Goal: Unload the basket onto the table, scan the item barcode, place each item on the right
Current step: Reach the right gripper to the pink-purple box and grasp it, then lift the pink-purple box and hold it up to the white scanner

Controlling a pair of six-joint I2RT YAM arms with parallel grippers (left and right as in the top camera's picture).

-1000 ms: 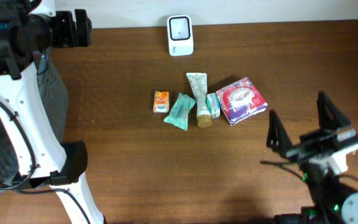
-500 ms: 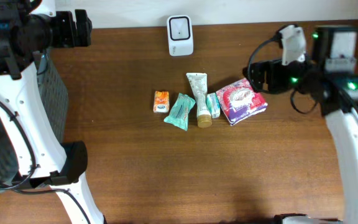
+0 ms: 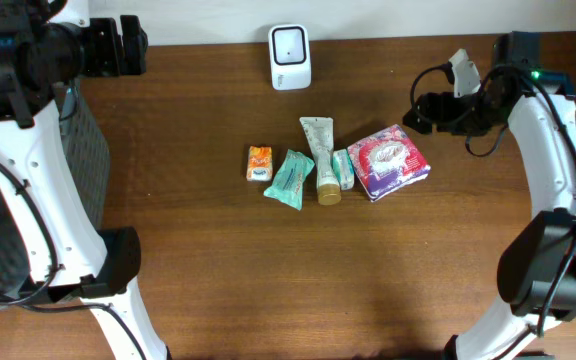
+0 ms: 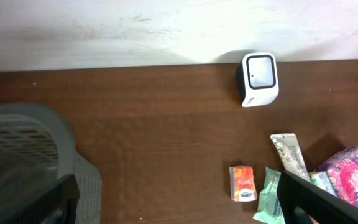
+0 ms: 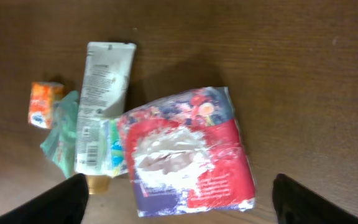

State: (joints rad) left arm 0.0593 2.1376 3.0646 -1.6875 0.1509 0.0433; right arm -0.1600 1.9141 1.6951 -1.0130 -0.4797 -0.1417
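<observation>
Overhead looks down at an angle; both wrist views share the pink packet [image 5: 188, 152].

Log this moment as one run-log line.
step: no item picked yet | right tool: open, empty, near pink packet | left tool: open, empty, far left | scanner: back edge

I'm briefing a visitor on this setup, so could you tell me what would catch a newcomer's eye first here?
The red floral packet stands out, ending a row of small items in the middle of the table. The right gripper hovers open beside it, and a white scanner sits at the far edge.
</observation>
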